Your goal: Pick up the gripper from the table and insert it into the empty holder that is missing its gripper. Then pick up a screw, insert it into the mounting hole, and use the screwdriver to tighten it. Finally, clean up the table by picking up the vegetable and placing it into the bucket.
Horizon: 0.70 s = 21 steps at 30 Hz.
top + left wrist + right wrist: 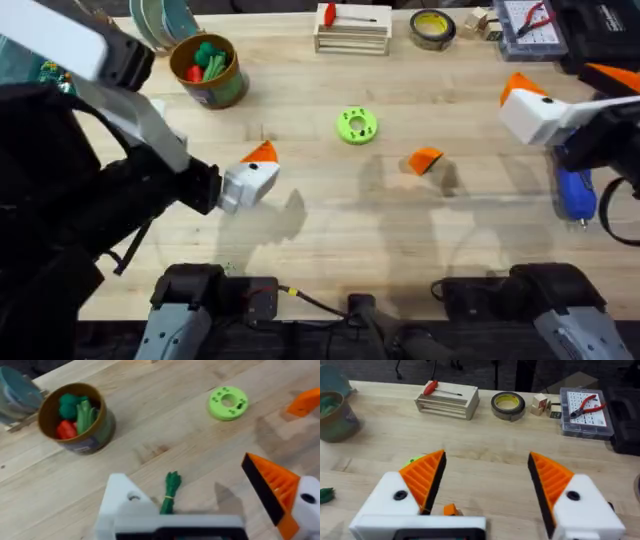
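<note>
Nothing looks done: the orange gripper [425, 160] lies loose right of the lime ring disc [356, 125], the left arm's holder [122, 500] bare, the vegetable [171, 492] on the bench [300, 90], both arms' jaws spread, empty.

The vegetable [170, 494] lies on the table [165, 425] just ahead of the left gripper [210, 505], seemingly between its fingers; the bucket [76, 417] sits farther off, the ring [228, 403] beyond too.

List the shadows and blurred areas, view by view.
Overhead: the left arm looms dark and blurred, and soft shadows lie beside the left tool and the gripper. Left wrist: a faint shadow patch past the lime ring. Right wrist: even light on the table, the right tool slightly soft.
</note>
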Tool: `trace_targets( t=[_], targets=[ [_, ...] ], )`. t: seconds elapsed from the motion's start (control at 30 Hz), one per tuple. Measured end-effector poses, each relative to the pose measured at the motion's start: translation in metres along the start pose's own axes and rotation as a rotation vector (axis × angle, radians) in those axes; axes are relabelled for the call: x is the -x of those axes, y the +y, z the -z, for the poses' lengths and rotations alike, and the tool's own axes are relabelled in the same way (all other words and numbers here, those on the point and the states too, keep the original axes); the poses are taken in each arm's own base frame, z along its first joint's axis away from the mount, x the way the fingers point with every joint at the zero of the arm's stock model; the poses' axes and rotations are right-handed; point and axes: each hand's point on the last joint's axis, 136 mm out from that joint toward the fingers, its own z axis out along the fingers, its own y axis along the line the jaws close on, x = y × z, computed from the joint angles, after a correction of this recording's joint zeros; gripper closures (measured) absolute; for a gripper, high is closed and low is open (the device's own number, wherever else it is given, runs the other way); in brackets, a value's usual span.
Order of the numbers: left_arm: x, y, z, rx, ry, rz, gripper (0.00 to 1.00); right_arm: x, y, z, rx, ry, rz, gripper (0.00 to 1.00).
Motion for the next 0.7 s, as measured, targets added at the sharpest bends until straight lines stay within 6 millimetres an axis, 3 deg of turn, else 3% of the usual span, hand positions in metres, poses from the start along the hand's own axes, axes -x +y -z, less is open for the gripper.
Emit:
trace_targets(
  t=[0.27, 0.4, 0.7],
  targets=[
    [0.016, -0.037, 0.005, -0.221, -0.089, -0.004, 0.008, 0.000, 0.000, 0.000, 0.000, 0.000, 0.000, 0.011],
    [0.009, -0.050, 0.007, -0.288, -0.066, 0.020, 0.008, 0.000, 0.000, 0.000, 0.000, 0.000, 0.000, 0.011],
    [0.018, -0.057, 0.011, -0.337, -0.109, 0.008, 0.008, 0.000, 0.000, 0.000, 0.000, 0.000, 0.000, 0.010]
  ],
)
